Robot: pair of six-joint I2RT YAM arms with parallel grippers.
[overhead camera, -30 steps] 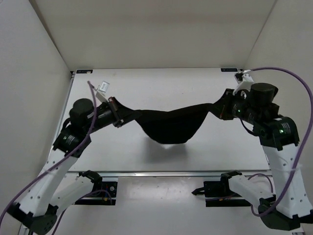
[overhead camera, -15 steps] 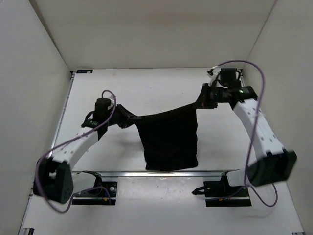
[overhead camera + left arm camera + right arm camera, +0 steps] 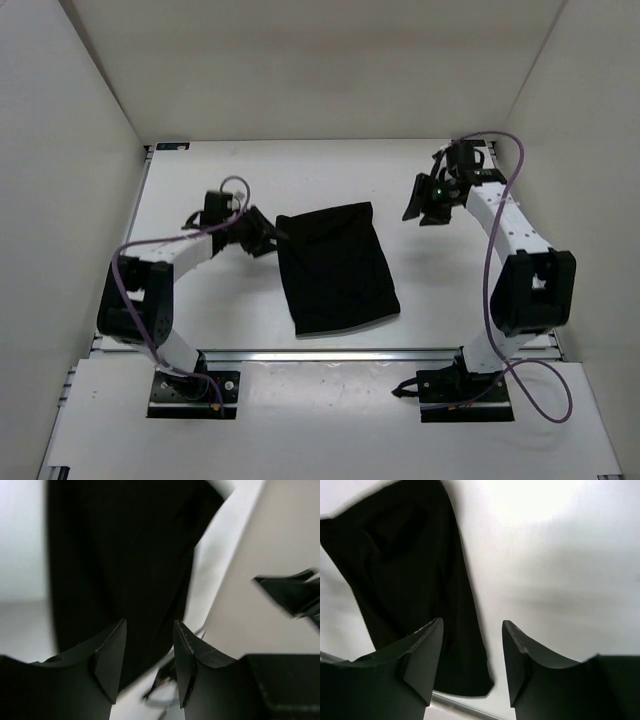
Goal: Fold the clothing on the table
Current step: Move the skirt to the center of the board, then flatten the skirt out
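1. While both arms hover, black clothing (image 3: 335,265) lies flat on the tabletop (image 3: 300,170).
2. Just beside it, the left fingers (image 3: 107,655) stand parted, empty.
3. Farther off, the right fingers (image 3: 520,655) stand parted, empty.

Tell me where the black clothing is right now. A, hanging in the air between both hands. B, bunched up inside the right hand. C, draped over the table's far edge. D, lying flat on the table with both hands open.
D: the clothing lies spread on the table, while the left hand and the right hand both show parted fingers with nothing clamped between them.
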